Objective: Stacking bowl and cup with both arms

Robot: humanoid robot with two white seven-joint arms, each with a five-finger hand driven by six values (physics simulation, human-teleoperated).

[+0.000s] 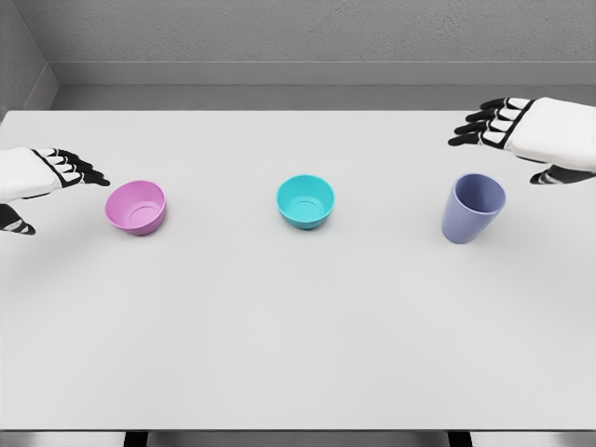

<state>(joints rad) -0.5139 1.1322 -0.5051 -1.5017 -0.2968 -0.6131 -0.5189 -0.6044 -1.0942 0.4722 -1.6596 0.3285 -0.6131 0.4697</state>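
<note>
Three vessels stand upright in a row on the white table (pixel 298 335). A pink bowl (pixel 136 207) is at the left, a teal bowl (pixel 305 201) in the middle, a blue-violet cup (pixel 472 208) at the right. My left hand (pixel 67 177) hovers just left of the pink bowl, fingers stretched toward it and holding nothing. Above and to the right of the cup floats my right hand (pixel 507 135), fingers spread and empty, thumb pointing down beside the cup's far side.
The table's far edge meets a grey wall (pixel 307 37) at the back. Its front edge runs along the bottom of the view, with dark legs just showing below.
</note>
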